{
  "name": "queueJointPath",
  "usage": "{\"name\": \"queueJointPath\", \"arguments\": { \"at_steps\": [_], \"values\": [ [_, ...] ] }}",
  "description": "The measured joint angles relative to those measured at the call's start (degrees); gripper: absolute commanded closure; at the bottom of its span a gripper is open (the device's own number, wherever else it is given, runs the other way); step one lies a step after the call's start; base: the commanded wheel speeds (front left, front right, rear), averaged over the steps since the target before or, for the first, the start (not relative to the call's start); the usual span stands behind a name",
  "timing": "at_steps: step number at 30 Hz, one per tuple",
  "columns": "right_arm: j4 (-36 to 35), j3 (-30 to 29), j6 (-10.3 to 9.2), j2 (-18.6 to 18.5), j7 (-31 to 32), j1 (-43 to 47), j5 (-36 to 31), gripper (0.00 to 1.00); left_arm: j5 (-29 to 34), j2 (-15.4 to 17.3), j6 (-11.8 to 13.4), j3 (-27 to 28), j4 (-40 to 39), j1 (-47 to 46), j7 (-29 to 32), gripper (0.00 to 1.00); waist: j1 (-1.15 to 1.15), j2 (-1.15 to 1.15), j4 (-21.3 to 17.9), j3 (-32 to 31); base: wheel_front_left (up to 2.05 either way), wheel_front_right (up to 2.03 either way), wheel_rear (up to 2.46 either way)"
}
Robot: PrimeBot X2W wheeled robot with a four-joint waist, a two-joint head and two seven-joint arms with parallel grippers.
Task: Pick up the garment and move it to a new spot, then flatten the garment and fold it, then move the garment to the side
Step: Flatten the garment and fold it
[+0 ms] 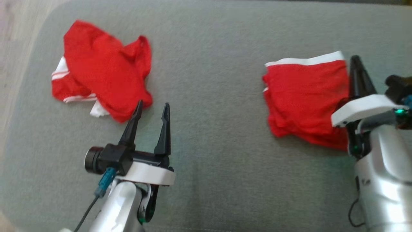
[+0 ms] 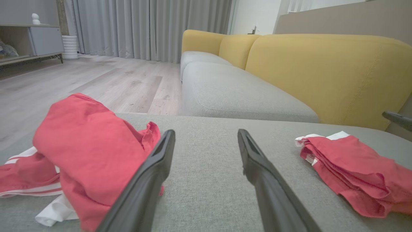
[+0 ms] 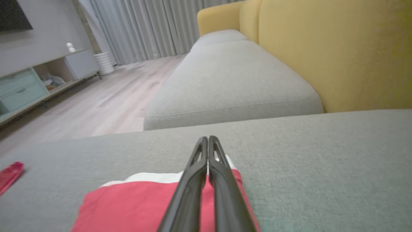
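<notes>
Right claw (image 3: 208, 139) pressed together over folded red white-banded cloth garment (image 3: 135, 206), left claw (image 2: 206, 132) spread; slide aside low, keeping folds.

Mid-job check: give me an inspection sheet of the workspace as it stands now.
Surface: grey fabric cushion, both garments lie on it.
Job's things: crumpled red garment at left; folded red garment with white band at right.
Clutter: nothing seen.
Grippers: left gripper open, hovering near the crumpled one; right gripper shut at the folded one's right edge, unclear whether it pinches cloth.
Cables: dark cable hangs from the left wrist; thin cable loop by the right forearm.
Surroundings: yellow sofa back, wood floor, grey curtains.
</notes>
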Motion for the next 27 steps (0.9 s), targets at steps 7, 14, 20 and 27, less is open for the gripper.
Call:
{"name": "queueJointPath", "arguments": {
  "at_steps": [7,14,20,27],
  "values": [
    [14.6,-6.0,0.00,-0.4,-1.2,-5.7,-6.7,1.00,0.0,-0.3,-0.1,-0.3,0.4,-1.9,0.0,0.00,0.00,0.00,4.1,3.2,0.00,0.00,0.00],
    [20.4,-7.0,0.00,0.1,-4.5,-8.3,-9.9,1.00,0.0,-0.5,-0.1,-0.3,0.5,-2.5,0.0,0.00,-0.01,0.00,5.1,3.3,0.00,0.00,0.00],
    [18.7,2.4,0.00,1.5,-6.0,-8.5,-4.5,1.00,0.0,-0.5,-0.1,0.0,0.5,-2.4,0.0,0.00,-0.02,0.00,4.4,1.7,0.00,0.00,0.00],
    [20.0,16.9,0.00,1.6,-5.8,-4.4,5.1,1.00,0.0,-0.6,-0.1,0.1,0.5,-2.4,0.0,0.00,-0.02,0.00,3.9,0.8,0.00,0.00,0.00]
  ]
}}
